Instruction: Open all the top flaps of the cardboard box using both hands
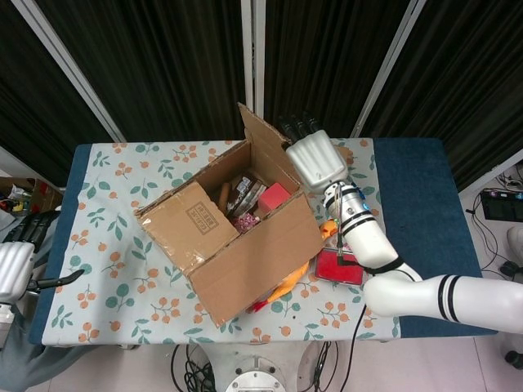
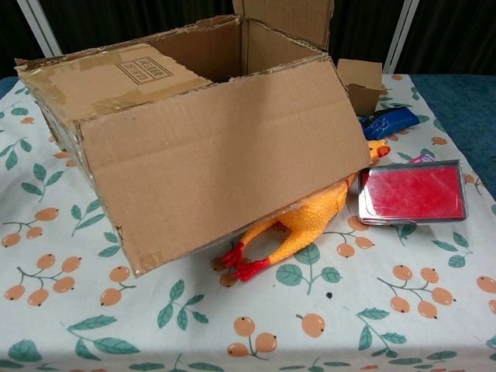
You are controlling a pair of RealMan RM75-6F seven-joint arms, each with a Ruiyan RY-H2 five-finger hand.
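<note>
Head view alone shows right hand (image 1: 317,159), fingers (image 1: 298,126) extended behind raised flap (image 1: 265,143), holding nothing visible.

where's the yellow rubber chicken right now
The yellow rubber chicken lies on the floral tablecloth, partly tucked under the large cardboard box's folded-down front flap, just left of the flat red case in the chest view.
</note>
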